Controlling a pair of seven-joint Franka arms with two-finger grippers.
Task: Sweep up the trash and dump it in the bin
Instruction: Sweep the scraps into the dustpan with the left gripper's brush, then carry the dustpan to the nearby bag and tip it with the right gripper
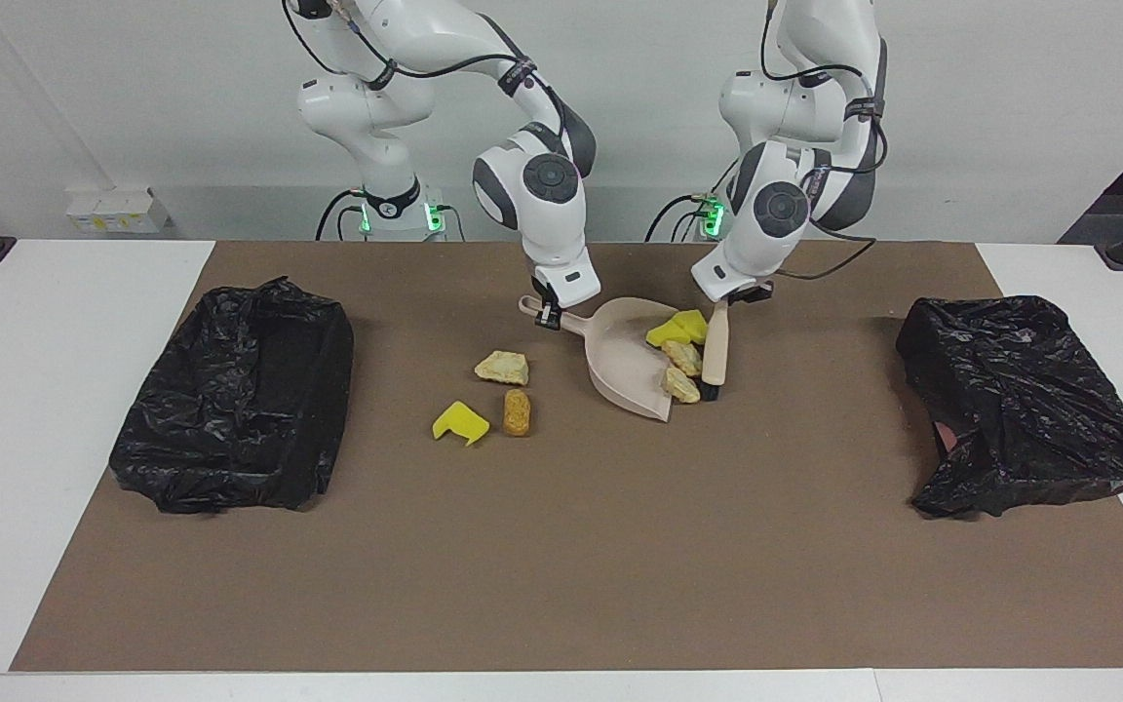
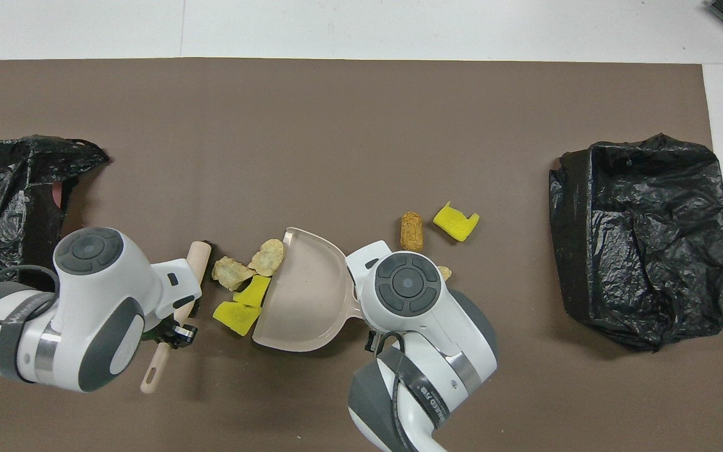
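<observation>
trash (image 1: 681,357): 4 scraps sit at the dustpan (image 1: 625,356) mouth, 3 lie loose beside it. right tool (image 1: 546,314) clamps the pan handle steady; left tool (image 1: 729,300) grips the brush (image 1: 714,356), pushing scraps in.

A large brown rectangular paper mat (image 1: 561,546) is covering the white bench (image 1: 55,409). Toward the right arm's end of it, a power strip (image 1: 113,212) is sitting.

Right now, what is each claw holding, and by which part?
The left claw holds the hand brush by the top of its handle. The right claw holds the dustpan by its handle.
</observation>
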